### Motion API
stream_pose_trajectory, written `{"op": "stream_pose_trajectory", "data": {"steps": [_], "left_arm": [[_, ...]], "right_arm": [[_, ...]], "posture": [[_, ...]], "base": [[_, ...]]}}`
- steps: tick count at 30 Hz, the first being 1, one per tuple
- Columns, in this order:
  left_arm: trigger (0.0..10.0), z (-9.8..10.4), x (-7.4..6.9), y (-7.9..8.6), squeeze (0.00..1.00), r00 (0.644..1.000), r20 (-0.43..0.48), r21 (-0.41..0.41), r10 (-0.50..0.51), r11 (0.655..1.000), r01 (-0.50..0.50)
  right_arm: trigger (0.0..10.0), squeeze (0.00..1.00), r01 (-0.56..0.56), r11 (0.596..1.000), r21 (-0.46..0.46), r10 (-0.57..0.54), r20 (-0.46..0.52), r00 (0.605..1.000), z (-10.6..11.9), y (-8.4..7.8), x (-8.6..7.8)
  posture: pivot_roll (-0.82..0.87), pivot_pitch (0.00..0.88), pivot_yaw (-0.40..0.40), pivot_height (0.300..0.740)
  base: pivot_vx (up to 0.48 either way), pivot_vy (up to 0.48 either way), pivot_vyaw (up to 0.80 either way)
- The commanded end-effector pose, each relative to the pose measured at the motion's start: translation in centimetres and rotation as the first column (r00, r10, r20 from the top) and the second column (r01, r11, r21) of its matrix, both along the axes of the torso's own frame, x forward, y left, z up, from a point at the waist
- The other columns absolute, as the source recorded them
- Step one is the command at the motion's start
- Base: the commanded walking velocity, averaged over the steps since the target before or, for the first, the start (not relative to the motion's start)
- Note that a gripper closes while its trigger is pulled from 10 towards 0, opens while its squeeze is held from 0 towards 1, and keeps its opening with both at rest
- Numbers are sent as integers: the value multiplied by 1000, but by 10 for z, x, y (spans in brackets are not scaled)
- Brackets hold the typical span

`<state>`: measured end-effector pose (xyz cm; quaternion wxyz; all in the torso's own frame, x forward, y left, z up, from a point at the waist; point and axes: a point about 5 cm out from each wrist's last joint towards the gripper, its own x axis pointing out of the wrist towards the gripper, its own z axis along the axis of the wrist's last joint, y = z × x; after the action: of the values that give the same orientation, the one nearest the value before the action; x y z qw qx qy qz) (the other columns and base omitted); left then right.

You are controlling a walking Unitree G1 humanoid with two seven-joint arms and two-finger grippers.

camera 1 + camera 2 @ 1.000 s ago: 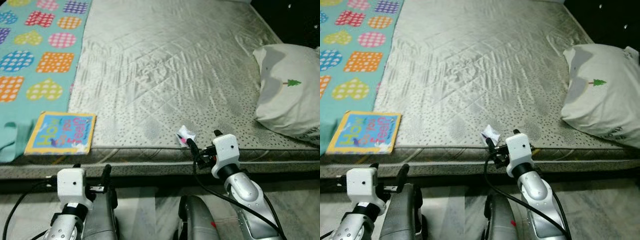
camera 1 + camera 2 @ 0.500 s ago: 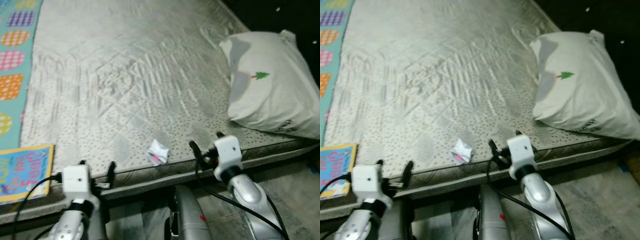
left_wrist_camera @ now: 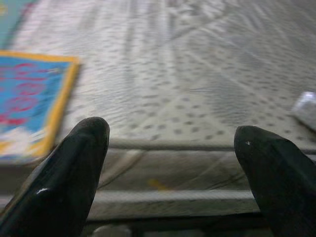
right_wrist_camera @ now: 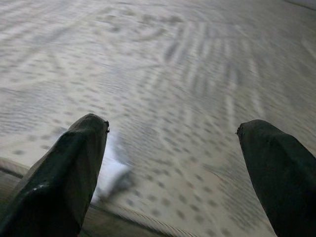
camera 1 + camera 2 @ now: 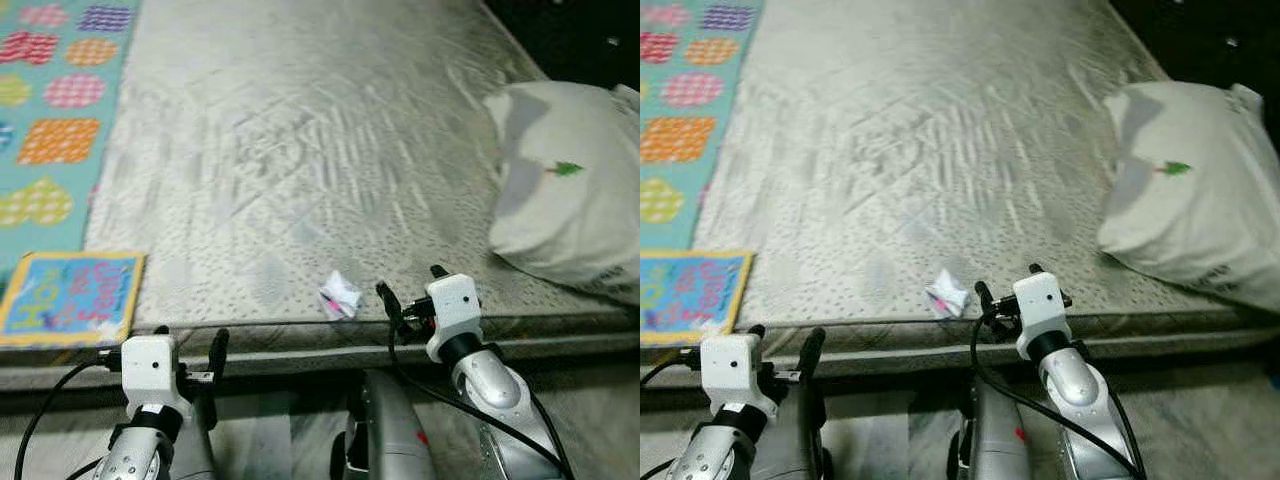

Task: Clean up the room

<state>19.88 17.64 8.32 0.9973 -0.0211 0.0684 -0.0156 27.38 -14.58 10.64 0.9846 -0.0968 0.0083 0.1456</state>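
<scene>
Down at the bottom of the frame, both arms are raised in front of the mattress edge. The left gripper (image 5: 187, 345) sits lower left, fingers spread apart and empty, pointing at the quilted side of the mattress (image 5: 300, 150). The right gripper (image 5: 408, 290) is right of centre, its two black fingers also splayed wide with nothing between them, tips just over the mattress lip.

Just beyond the left gripper, at the left edge of the frame, a colourful book (image 5: 68, 297) with a yellow border lies flat by the mattress edge. Nothing lies between the right gripper and its target: a small crumpled white wrapper (image 5: 340, 294) with a pink mark rests on the mattress close to the near edge, just to the left of the right gripper's fingertips, not touching them. In the right wrist view it shows blurred beside one finger (image 4: 59, 173).

Farther back, a white pillow (image 5: 565, 190) with a little green tree sits at the right, and a teal blanket (image 5: 55, 110) with patterned hearts and squares fills the upper left.
</scene>
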Motion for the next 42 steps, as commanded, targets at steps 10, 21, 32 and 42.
{"op": "stream_pose_trajectory", "data": {"steps": [10, 21, 32, 42], "left_arm": [[10000, 1, -8, 1, 0, 1000, -14, 17, 21, 1000, -20], [10000, 13, -38, 13, 0, 995, -18, 78, 99, 992, -97], [10000, 18, -48, 12, 0, 998, -39, 108, 58, 993, -54], [10000, 17, -47, 9, 0, 998, -52, 95, 35, 995, -30]], "right_arm": [[10000, 0, -56, 998, -35, 53, -85, 995, -15, 11, 17], [10000, 0, -76, 991, -107, 57, -168, 984, -32, 31, 35], [10000, 0, 1, 972, -234, -38, -155, 987, -29, 44, 67], [10000, 0, 76, 912, -404, -163, -186, 969, -40, 14, 75]], "posture": [[10, 251, -128, 574], [116, 307, -142, 574], [162, 328, -130, 574], [156, 320, -128, 574]], "base": [[0, 0, 198], [0, 0, 0], [0, 0, 0], [0, 0, 0]]}}
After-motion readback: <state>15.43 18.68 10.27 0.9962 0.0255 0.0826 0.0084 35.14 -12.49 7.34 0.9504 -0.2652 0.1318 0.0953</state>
